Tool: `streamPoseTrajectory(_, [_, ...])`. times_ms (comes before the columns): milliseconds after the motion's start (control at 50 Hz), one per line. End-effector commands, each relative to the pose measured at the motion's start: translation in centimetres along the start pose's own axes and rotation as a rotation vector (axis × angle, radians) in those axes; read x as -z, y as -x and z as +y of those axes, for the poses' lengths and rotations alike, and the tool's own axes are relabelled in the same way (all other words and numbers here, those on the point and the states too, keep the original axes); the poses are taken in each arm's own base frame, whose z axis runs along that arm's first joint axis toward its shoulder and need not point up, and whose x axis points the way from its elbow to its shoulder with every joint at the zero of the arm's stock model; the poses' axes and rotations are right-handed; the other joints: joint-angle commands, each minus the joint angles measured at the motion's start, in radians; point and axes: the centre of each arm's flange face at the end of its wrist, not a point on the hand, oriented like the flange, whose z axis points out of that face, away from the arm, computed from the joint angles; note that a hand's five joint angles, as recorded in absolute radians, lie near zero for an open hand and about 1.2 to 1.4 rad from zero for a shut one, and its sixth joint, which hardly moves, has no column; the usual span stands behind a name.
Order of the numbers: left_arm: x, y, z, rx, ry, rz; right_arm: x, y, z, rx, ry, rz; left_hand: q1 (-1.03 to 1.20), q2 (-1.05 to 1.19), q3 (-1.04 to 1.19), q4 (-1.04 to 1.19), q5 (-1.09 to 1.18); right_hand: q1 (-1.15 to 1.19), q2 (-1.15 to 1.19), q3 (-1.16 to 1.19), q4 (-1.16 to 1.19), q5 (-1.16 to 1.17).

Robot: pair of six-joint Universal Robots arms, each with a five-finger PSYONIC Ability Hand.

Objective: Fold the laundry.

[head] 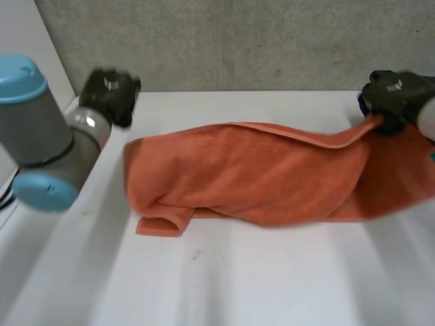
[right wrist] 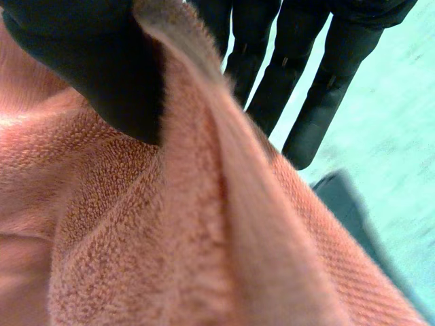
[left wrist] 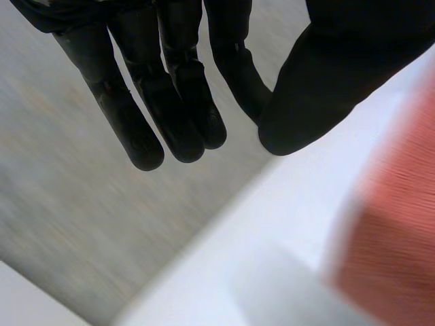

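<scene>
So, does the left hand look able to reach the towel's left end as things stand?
Probably yes. The left hand is open just beyond the left end of the orange towel, with bare table between and nothing blocking; the right hand pinches the opposite end.

The towel (head: 258, 176) is plain burnt orange, and its looped terry weave shows under the thumb of the right hand (head: 393, 96). That hand and the left hand (head: 112, 95) are black. The table (head: 258, 285) is white, the left arm (head: 41, 136) grey with light-blue caps, the wall (head: 238, 41) mottled grey.
</scene>
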Motion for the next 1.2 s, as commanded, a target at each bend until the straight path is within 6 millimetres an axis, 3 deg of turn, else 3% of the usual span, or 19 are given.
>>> streamPoseTrajectory(20, [-5.1, 5.5, -9.4, -0.041, -0.553, -0.296, -3.7, -2.2, -7.4, -0.023, -0.531, 0.304, 0.236, 0.198, 0.202, 0.196, 0.226, 0.295, 0.227, 0.211, 0.200, 0.241])
streamPoseTrajectory(40, [-5.1, 5.9, -10.2, -0.038, -0.606, -0.324, -3.6, -3.5, -8.8, -0.049, -0.654, 0.394, 0.236, 0.198, 0.202, 0.196, 0.226, 0.295, 0.227, 0.211, 0.200, 0.241])
streamPoseTrajectory(120, [-4.8, 6.7, -12.7, -0.024, -0.805, -0.403, -2.6, -5.6, -10.6, -0.090, -0.858, 0.529, 0.236, 0.198, 0.202, 0.196, 0.226, 0.295, 0.227, 0.211, 0.200, 0.241])
streamPoseTrajectory(180, [-4.2, 6.6, -12.4, -0.022, -0.787, -0.392, -2.9, -5.2, -10.1, -0.114, -0.831, 0.510, 0.236, 0.198, 0.202, 0.196, 0.226, 0.295, 0.227, 0.211, 0.200, 0.241])
streamPoseTrajectory(240, [-4.0, 5.8, -10.3, -0.016, -0.687, -0.349, -3.1, -4.0, -9.0, -0.142, -0.734, 0.449, 0.236, 0.198, 0.202, 0.196, 0.226, 0.295, 0.227, 0.211, 0.200, 0.241])
streamPoseTrajectory(320, [-3.6, 3.8, -6.1, 0.006, -0.520, -0.261, -3.0, 0.1, -7.2, -0.186, -0.586, 0.284, 0.236, 0.198, 0.202, 0.196, 0.226, 0.295, 0.227, 0.211, 0.200, 0.241])
streamPoseTrajectory(340, [-3.4, 3.3, -5.2, 0.018, -0.490, -0.242, -3.0, 0.8, -7.0, -0.188, -0.578, 0.259, 0.073, 0.035, 0.040, 0.033, 0.064, 0.295, 0.227, 0.211, 0.200, 0.241])
streamPoseTrajectory(360, [-3.0, 2.5, -3.7, 0.052, -0.435, -0.206, -3.0, 1.3, -6.9, -0.187, -0.575, 0.239, -0.405, -0.443, -0.439, -0.445, -0.414, 0.295, 0.227, 0.211, 0.200, 0.241])
streamPoseTrajectory(380, [-2.8, 2.0, -3.0, 0.075, -0.411, -0.187, -2.8, 1.9, -6.8, -0.184, -0.574, 0.217, -0.613, -0.651, -0.647, -0.653, -0.623, 0.295, 0.227, 0.211, 0.200, 0.241])
streamPoseTrajectory(440, [-2.1, 0.6, -1.1, 0.167, -0.343, -0.128, -1.2, 3.0, -7.4, -0.169, -0.592, 0.163, -0.888, -0.926, -0.921, -0.928, -0.897, 0.295, 0.227, 0.211, 0.200, 0.241])
streamPoseTrajectory(580, [-1.4, -2.4, -0.6, 0.322, -0.318, 0.015, 4.7, 3.2, -11.4, -0.121, -0.722, 0.094, -0.944, -0.982, -0.978, -0.984, -0.953, 0.295, 0.227, 0.211, 0.200, 0.241])
streamPoseTrajectory(760, [-2.3, -6.8, 1.8, 0.365, -0.244, 0.193, 12.0, 3.5, -15.6, -0.141, -0.879, 0.009, -0.977, -1.015, -1.010, -1.016, -0.986, 0.295, 0.227, 0.211, 0.200, 0.241])
streamPoseTrajectory(880, [-1.8, -10.9, 4.0, 0.392, -0.130, 0.305, 16.4, 3.0, -17.8, -0.183, -0.981, -0.035, -0.977, -1.015, -1.010, -1.016, -0.986, 0.295, 0.227, 0.211, 0.200, 0.241])
streamPoseTrajectory(1020, [0.2, -15.0, 4.7, 0.539, -0.037, 0.489, 17.8, 2.9, -18.2, -0.250, -1.009, -0.074, -0.921, -0.959, -0.955, -0.961, -0.930, 0.295, 0.227, 0.211, 0.200, 0.241])
streamPoseTrajectory(1100, [2.2, -17.3, 5.3, 0.676, 0.087, 0.601, 16.9, 2.3, -17.5, -0.260, -0.978, -0.048, -0.359, -0.397, -0.392, -0.399, -0.368, 0.295, 0.227, 0.211, 0.200, 0.241])
streamPoseTrajectory(1120, [3.3, -18.0, 5.2, 0.717, 0.143, 0.638, 16.6, 2.0, -17.3, -0.266, -0.965, -0.036, 0.053, 0.015, 0.019, 0.013, 0.043, 0.295, 0.227, 0.211, 0.200, 0.241])
streamPoseTrajectory(1140, [3.7, -18.2, 5.1, 0.727, 0.166, 0.647, 16.2, 1.7, -16.9, -0.269, -0.950, -0.023, 0.234, 0.196, 0.200, 0.194, 0.224, 0.295, 0.227, 0.211, 0.200, 0.241])
streamPoseTrajectory(1200, [4.4, -17.4, 4.9, 0.738, 0.223, 0.617, 13.8, 0.6, -15.1, -0.287, -0.863, 0.033, 0.236, 0.198, 0.202, 0.196, 0.226, 0.295, 0.227, 0.211, 0.200, 0.241])
